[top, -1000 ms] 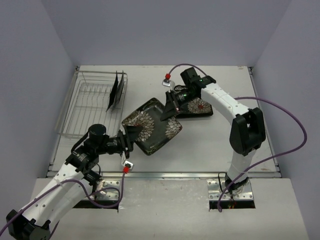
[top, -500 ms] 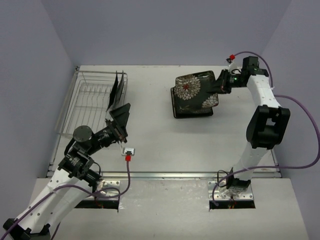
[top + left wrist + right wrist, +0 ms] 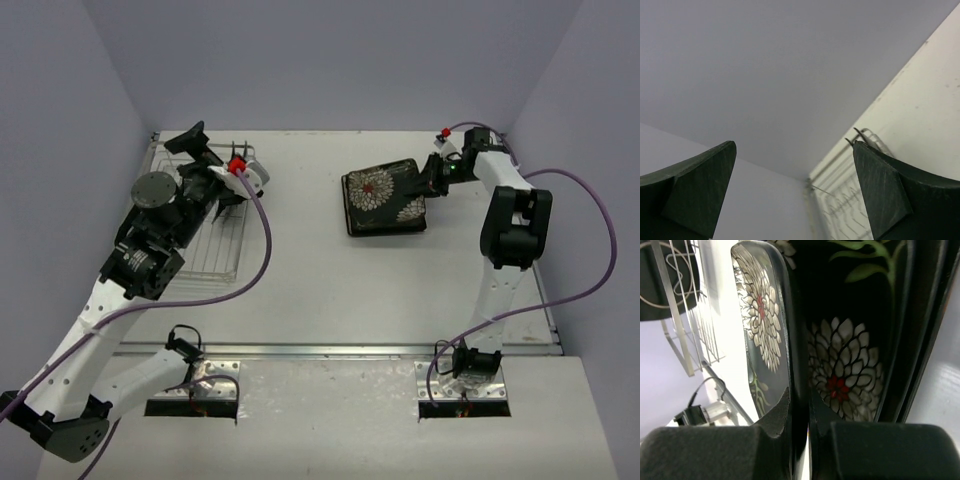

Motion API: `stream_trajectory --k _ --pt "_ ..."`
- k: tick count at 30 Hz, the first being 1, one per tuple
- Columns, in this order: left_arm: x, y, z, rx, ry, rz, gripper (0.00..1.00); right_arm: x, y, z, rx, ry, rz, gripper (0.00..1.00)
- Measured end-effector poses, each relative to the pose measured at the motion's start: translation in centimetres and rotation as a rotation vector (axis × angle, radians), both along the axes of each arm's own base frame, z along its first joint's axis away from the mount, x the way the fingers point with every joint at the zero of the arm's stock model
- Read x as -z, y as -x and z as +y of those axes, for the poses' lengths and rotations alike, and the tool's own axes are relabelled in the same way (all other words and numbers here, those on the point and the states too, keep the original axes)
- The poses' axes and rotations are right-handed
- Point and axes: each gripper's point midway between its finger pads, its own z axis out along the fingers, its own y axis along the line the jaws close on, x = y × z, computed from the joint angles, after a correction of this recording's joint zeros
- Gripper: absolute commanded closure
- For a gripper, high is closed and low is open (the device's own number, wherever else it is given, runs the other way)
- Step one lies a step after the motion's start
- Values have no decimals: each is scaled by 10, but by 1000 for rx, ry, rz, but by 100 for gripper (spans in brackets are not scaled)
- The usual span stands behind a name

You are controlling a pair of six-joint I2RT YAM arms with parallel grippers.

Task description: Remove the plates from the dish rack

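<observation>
Dish rack half hidden under left arm, plate cropped by edges

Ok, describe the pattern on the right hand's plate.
Black plate, white flowers with red centres; best in right wrist view.

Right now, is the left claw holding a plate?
No: the left gripper is open, with nothing between its fingers, only the wall and the dish rack beyond.

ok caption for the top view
Right gripper clamps a black floral plate; left gripper open over the dish rack.
</observation>
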Motion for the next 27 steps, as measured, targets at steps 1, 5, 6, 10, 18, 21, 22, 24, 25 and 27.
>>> stream_trajectory --k 1,5,6,10,18,21,22,24,25,27 --pt "1 -2 0 -13 50 36 0 5 -2 0 4 -4 6 100" --pt "10 -4 3 -58 195 145 0 12 -6 1 15 -32 22 90" --pt "13 -4 3 -65 221 166 0 12 -7 1 15 -37 19 87" --pt "27 -1 4 -88 283 231 0 12 -12 3 3 -65 10 57" --pt "37 0 9 -127 329 265 0 27 -15 0 -8 -47 21 28" --pt "42 0 11 -144 333 273 0 27 -16 -2 -1 -29 29 25" --pt "43 0 12 -150 335 275 0 27 -17 -2 1 -16 30 24" --pt "45 -1 14 -165 344 277 0 28 -17 -2 5 15 30 18" --pt "45 -1 15 -175 349 279 0 28 -18 -2 8 33 28 16" --pt "48 -4 17 -205 364 294 0 25 -19 -3 15 96 11 12"
